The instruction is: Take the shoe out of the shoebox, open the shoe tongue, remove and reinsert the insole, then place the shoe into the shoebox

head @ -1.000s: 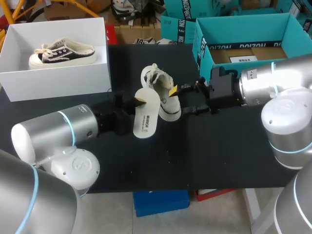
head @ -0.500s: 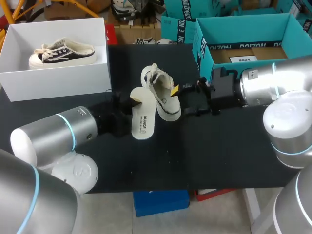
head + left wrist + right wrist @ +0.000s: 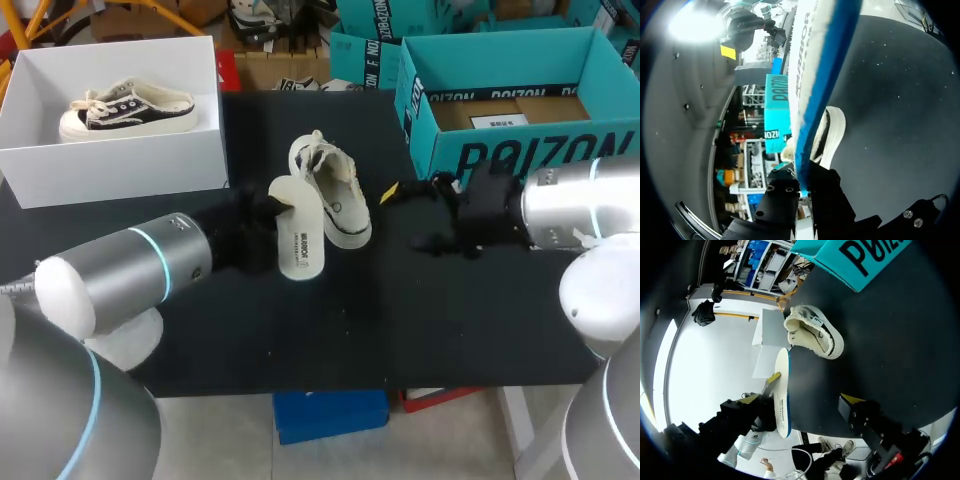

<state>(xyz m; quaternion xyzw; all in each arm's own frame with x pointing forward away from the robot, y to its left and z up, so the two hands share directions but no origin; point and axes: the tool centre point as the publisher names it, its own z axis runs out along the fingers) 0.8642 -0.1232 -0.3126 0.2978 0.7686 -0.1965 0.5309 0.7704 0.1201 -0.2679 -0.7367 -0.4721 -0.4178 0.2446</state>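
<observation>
A cream shoe (image 3: 330,190) stands on its sole on the black table (image 3: 400,320), just left of the middle. Its white insole (image 3: 300,240) is out of the shoe and hangs just left of it, with my left gripper (image 3: 275,208) shut on its upper end. In the left wrist view the insole (image 3: 815,75) runs edge-on ahead of the gripper (image 3: 802,172), blue underside showing, and the shoe (image 3: 832,130) lies behind it. My right gripper (image 3: 408,215) stands open to the right of the shoe, holding nothing. The right wrist view shows the shoe (image 3: 812,332) and insole (image 3: 781,395) ahead.
An open white shoebox (image 3: 120,165) at the back left holds another, black and cream shoe (image 3: 128,108). An open teal box (image 3: 500,150) stands at the back right, close behind my right arm. The table's front edge lies below both arms.
My right gripper has drawn back to the right, away from the shoe, still open. My left gripper has shifted the insole slightly nearer the shoe.
</observation>
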